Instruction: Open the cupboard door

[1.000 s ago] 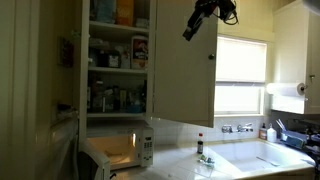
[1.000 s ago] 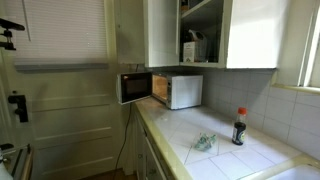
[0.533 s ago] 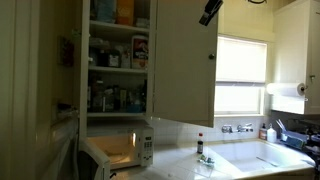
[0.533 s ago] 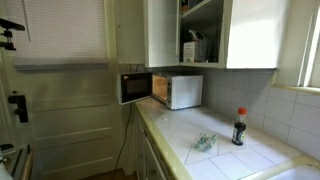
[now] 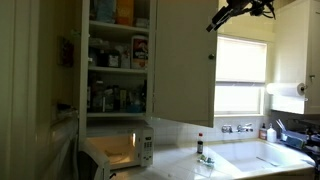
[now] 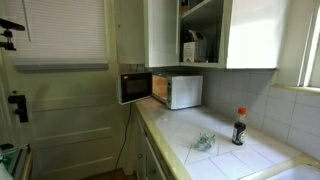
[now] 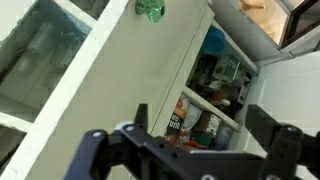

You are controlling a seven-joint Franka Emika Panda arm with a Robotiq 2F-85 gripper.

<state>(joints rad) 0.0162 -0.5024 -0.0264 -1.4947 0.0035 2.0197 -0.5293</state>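
Cupboard door (image 5: 182,60) hangs in the upper centre of the frame, already swung wide off the shelves (image 5: 112,62), which show full of bottles. In the wrist view the door's cream panel runs diagonally through the middle, with a small green knob (image 7: 150,10) at the top edge. Gripper (image 5: 212,27) sits at upper right, above the door's free edge and apart from it. In the wrist view its jaws are spread wide with nothing between them. Judgement: painted wood, rigid, fairly light on its hinges, should swing with little force and will not flex. The knob looks glassy, so it is small and probably slippery. Pinch squarely across it, or hook a finger behind the free edge. Pull along the hinge arc, not straight out.
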